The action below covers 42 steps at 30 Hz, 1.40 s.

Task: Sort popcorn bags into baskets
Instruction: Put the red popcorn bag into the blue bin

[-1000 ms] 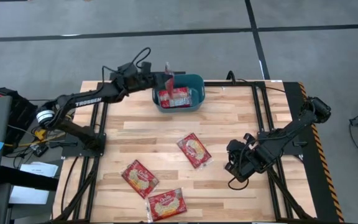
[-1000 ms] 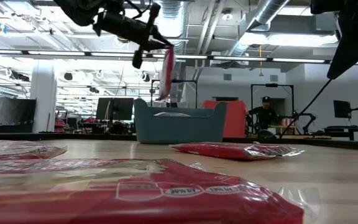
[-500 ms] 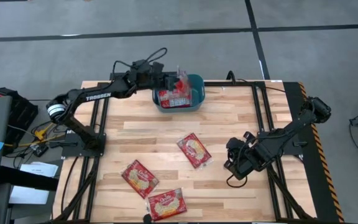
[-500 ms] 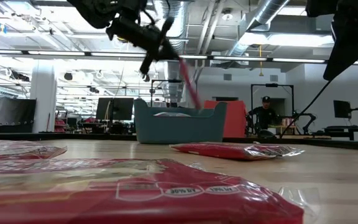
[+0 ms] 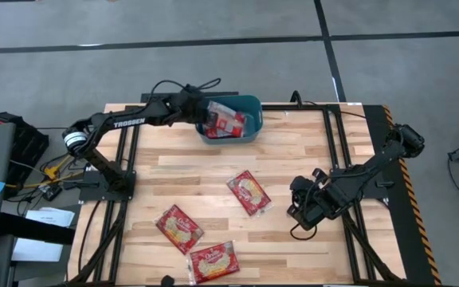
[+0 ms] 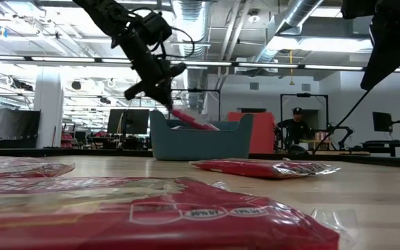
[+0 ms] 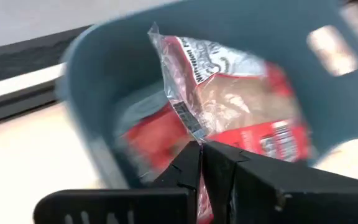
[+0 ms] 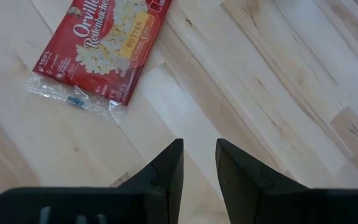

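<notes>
you are lowering a popcorn bag (image 7: 229, 106) into the teal basket (image 5: 249, 104) at the far edge – left gripper (image 7: 202, 163) pinching its clear edge. release only once it is lying flat. right gripper (image 8: 197, 163) is hovering slightly parted, empty, near the middle bag (image 8: 104, 43).

Overhead and table-level views, both on the teal basket (image 5: 247, 102); two close wrist views.
</notes>
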Motion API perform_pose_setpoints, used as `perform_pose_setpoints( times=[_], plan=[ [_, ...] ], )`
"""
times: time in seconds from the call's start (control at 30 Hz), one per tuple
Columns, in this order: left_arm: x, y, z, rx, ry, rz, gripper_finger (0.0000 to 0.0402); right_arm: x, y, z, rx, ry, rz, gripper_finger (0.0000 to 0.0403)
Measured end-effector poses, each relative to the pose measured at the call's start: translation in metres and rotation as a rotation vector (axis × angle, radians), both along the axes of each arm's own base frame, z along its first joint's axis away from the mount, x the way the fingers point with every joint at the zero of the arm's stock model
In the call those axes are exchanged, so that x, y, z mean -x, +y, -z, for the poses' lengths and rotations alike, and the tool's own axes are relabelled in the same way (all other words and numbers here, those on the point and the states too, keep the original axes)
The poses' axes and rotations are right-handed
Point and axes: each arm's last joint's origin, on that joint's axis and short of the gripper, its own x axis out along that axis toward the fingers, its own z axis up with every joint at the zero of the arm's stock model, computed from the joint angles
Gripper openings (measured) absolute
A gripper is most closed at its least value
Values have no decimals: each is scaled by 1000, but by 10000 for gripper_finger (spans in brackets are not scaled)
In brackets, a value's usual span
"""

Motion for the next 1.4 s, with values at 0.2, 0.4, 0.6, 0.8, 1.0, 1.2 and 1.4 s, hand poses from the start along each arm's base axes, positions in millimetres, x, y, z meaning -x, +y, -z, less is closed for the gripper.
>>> perform_pose_setpoints(
  times=[0.2,0.4,0.6,0.8,1.0,1.2,1.4],
  plan=[
    [8,-1,6,16,96,-101,6,0,0,0,11,-7,1,119],
    [4,-2,5,23,71,4,69,0,-1,-1,31,-21,2,119],
    [5,2,2,14,57,29,166,-1,-1,-1,38,-27,3,119],
    [-8,0,-14,39,-158,375,187,-1,-1,-1,39,-27,3,119],
    [-32,-27,-5,-57,-85,573,77,-1,-1,-1,40,-26,1,119],
    [-52,-31,32,-75,50,563,12,-1,-1,-1,45,-21,-9,119],
    [-54,-24,54,-119,233,533,2,-1,-1,-1,36,-19,-10,119]
  ],
)
